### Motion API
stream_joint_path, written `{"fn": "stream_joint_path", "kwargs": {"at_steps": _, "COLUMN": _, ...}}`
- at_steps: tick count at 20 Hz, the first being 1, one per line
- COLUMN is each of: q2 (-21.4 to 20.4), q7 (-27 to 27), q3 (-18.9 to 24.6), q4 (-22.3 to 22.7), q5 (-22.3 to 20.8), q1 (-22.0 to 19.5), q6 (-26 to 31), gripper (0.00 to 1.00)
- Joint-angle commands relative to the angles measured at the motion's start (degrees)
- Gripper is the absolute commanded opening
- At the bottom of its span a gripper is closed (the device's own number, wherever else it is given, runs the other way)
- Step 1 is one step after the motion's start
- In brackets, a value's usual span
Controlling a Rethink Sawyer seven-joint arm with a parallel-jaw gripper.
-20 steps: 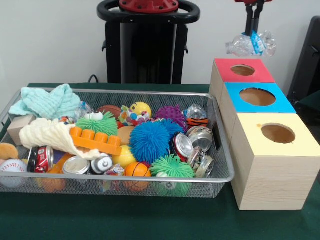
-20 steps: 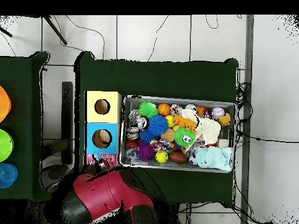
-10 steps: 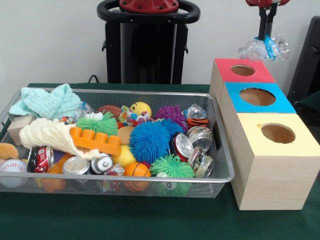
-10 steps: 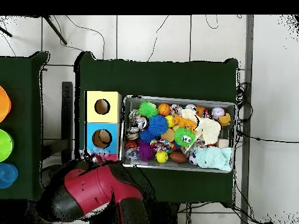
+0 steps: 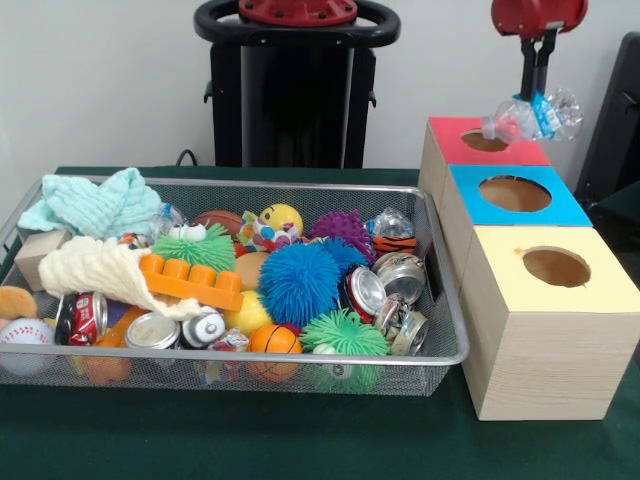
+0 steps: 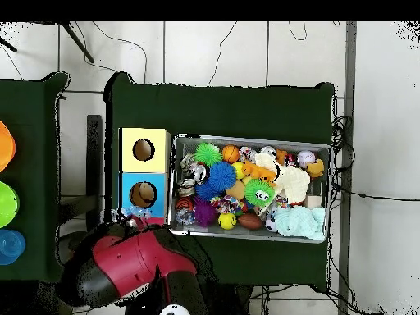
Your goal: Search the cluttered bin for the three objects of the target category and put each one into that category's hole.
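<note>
A crushed clear plastic bottle (image 5: 530, 114) with a blue label hangs in my gripper (image 5: 538, 96), which is shut on it. It hovers just above the back right of the red-topped box (image 5: 450, 146), slightly right of that box's hole (image 5: 485, 141). In the front view another crumpled clear bottle (image 5: 392, 223) lies at the back right of the wire bin (image 5: 300, 184). In the overhead view my red arm (image 6: 131, 261) covers the red box and hides the gripper and part of the bottle.
A blue-topped box (image 5: 565, 208) and a yellow-topped box (image 5: 600, 288) stand in a row in front of the red one. The bin holds spiky balls, crushed cans (image 5: 400, 276), an orange brick (image 5: 190, 281), cloths and small balls.
The gripper has carried the bottle to the right and lowered it closer to the red box's top. The bin's contents have not moved.
</note>
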Motion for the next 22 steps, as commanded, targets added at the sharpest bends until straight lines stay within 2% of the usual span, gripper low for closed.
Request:
{"fn": "stream_joint_path", "kwargs": {"at_steps": 1, "q2": 5.79, "q7": 11.64, "q3": -4.95, "q4": -3.19, "q5": -1.5, "q1": 0.5, "q6": -4.68, "gripper": 0.0}}
{"fn": "stream_joint_path", "kwargs": {"at_steps": 10, "q2": 10.27, "q7": 11.45, "q3": -9.58, "q4": -5.1, "q5": -0.95, "q1": 3.45, "q6": -9.23, "gripper": 0.0}}
{"fn": "stream_joint_path", "kwargs": {"at_steps": 13, "q2": 13.63, "q7": 13.0, "q3": -12.88, "q4": -6.67, "q5": -0.68, "q1": 6.2, "q6": -11.58, "gripper": 0.0}}
{"fn": "stream_joint_path", "kwargs": {"at_steps": 17, "q2": 17.95, "q7": 14.81, "q3": -16.52, "q4": -9.96, "q5": 2.39, "q1": 9.96, "q6": -12.06, "gripper": 0.0}}
{"fn": "stream_joint_path", "kwargs": {"at_steps": 22, "q2": 16.85, "q7": 13.98, "q3": -16.26, "q4": -8.73, "q5": 5.86, "q1": 10.06, "q6": -11.09, "gripper": 0.0}}
